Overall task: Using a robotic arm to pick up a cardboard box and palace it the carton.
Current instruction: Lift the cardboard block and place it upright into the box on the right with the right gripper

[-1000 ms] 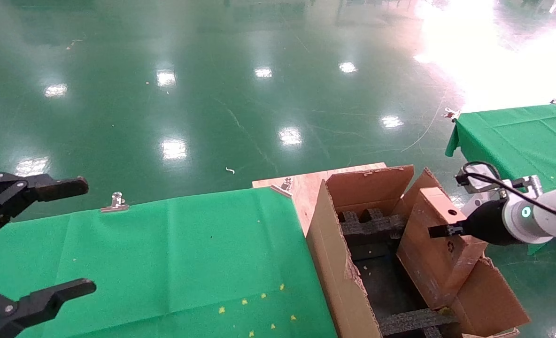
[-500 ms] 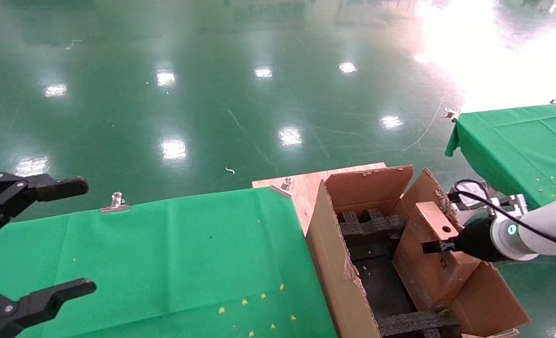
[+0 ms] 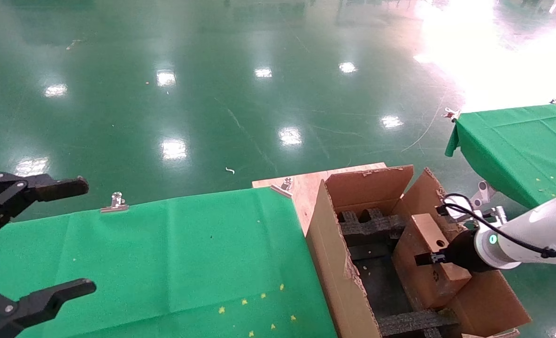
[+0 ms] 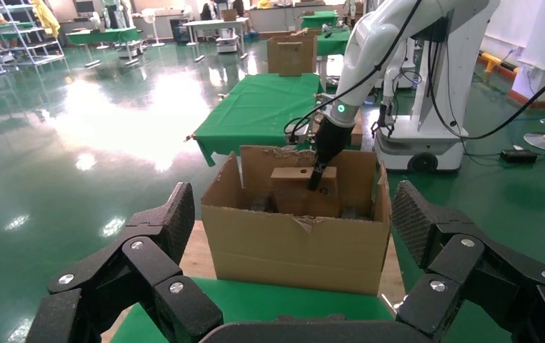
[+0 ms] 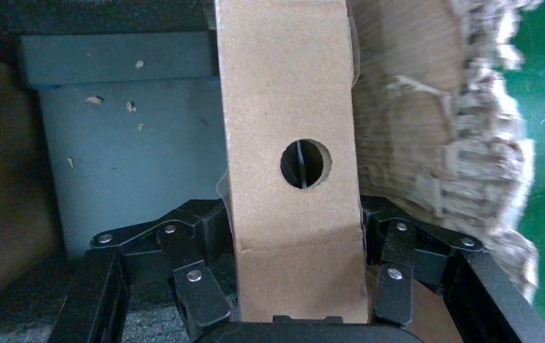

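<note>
The slim brown cardboard box stands on edge, tilted, partly down inside the large torn carton, against its right side. My right gripper, on the white robotic arm, is shut on the box's upper end beside its round hole. In the right wrist view the narrow edge of the box runs between the black fingers. Black foam inserts line the carton. From the left wrist view the carton and the box show straight ahead. My left gripper is open, parked at the far left.
The carton sits on a wooden board at the end of the green-clothed table. A second green table is at the right. Metal clips hold the cloth. Glossy green floor lies beyond.
My right gripper has moved down and a little left, lowering the cardboard box deeper into the carton. The left arm has not moved.
</note>
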### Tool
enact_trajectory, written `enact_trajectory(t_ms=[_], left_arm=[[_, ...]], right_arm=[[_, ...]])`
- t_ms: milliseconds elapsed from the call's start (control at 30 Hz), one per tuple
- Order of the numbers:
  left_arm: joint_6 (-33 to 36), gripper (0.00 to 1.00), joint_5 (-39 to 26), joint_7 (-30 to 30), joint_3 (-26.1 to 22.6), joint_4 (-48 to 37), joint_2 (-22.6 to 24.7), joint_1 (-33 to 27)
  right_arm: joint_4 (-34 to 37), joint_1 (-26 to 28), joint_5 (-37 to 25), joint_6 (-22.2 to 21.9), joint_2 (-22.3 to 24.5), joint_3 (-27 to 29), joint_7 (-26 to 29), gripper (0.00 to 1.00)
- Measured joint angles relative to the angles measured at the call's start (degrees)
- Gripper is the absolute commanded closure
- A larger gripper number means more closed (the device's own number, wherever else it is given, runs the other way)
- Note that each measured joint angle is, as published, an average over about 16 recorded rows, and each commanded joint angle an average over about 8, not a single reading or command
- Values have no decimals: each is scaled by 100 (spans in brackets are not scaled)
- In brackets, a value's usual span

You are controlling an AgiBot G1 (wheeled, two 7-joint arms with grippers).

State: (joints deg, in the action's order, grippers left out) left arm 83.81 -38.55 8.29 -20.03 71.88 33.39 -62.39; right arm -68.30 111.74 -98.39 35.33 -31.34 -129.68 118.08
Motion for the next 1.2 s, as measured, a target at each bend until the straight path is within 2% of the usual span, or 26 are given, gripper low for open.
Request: enact_trajectory(t_ms=[433,467,667,733,1200], left_arm=[[0,0,1,0,0,0,0,0],[0,0,1,0,0,0,0,0],[-1,0,1,0,0,-1,-1,1],[-1,0,1,0,0,-1,-1,1],[-2,0,2,-1,0,-2,-1,1]], right_arm=[[620,-467,703,-55,-300,82,-646,98],[656,-492,753,-54,-314,92,-690,93],[811,-591,971,-43,-379,146,-875,18],[835,-604,1013,-39,-389,159,-908,0],[823,-531,1018,-2,-366,177,-925,0]])
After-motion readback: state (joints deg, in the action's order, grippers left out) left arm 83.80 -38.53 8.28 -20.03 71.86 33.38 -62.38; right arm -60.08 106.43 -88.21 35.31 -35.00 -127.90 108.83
